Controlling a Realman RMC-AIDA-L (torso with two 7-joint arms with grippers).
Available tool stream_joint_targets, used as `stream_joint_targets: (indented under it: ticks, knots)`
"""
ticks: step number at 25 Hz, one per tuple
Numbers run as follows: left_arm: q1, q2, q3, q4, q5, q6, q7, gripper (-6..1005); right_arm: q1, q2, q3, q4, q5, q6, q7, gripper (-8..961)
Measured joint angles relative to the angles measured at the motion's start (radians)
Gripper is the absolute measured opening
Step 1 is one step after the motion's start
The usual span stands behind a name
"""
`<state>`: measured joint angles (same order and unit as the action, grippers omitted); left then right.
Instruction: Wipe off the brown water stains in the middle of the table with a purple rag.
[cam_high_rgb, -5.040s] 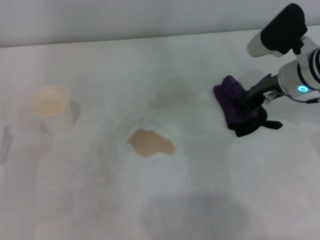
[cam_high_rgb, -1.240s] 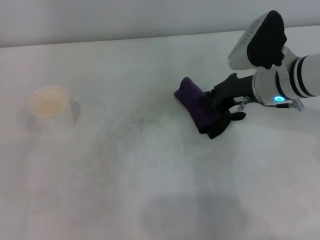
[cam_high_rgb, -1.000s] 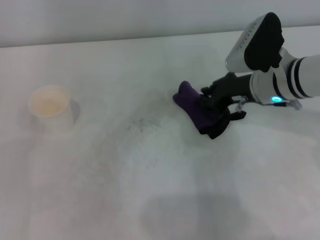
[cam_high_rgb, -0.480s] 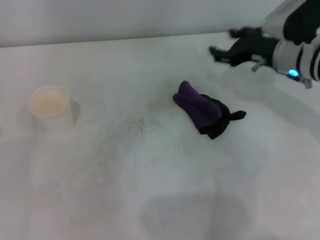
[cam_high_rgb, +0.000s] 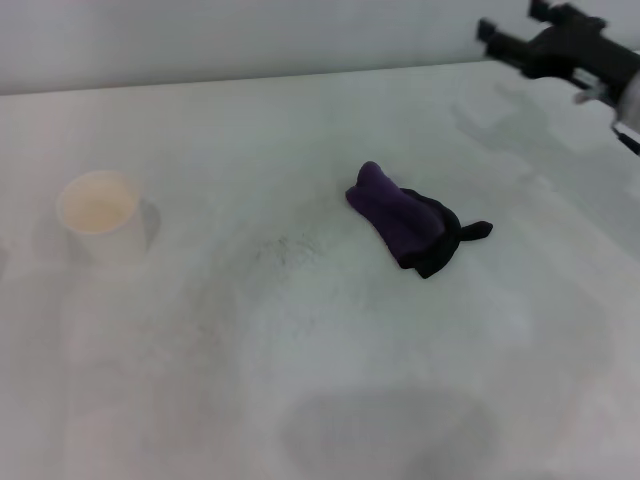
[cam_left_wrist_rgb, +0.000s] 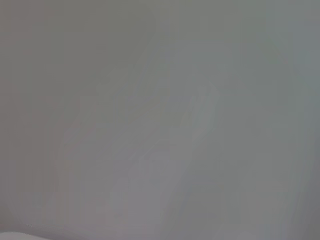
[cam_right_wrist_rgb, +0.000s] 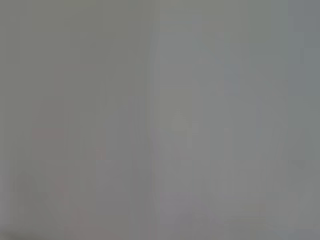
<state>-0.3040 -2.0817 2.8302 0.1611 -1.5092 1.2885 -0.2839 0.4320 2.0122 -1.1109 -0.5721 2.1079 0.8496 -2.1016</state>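
The purple rag (cam_high_rgb: 408, 227) is shown lying bunched on the table (cam_high_rgb: 330, 390), right of centre, with its black tail pointed right. It has been released: the right gripper (cam_high_rgb: 513, 37), clamped on the cloth a second ago, is now seen lifted to the far right corner, its jaws spread and holding nothing. No brown patch is visible where the stain lay five seconds ago; only faint grey speckles (cam_high_rgb: 285, 248) remain left of the rag. The wiping is therefore judged complete, with the arm being withdrawn. A cream paper cup (cam_high_rgb: 98, 214) stands at the left, well apart from the rag. The left gripper is not seen in any view
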Motion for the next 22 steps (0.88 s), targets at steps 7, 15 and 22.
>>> stream_joint_targets:
  ticks: [7, 15, 22]
  knots:
    - [-0.003, -0.001, 0.000, 0.000, 0.000, -0.008, 0.000, 865, 0.039, 0.012, 0.181, 0.315, 0.284, 0.203, -0.473, 860]
    - [-0.022, -0.003, 0.000, 0.000, 0.001, -0.026, 0.005, 866, 0.057, 0.013, 0.189, 0.438, 0.421, 0.124, -0.631, 860]
    - [-0.019, -0.003, 0.007, 0.001, 0.007, -0.036, 0.005, 866, 0.051, 0.014, 0.192, 0.453, 0.423, 0.126, -0.627, 860]
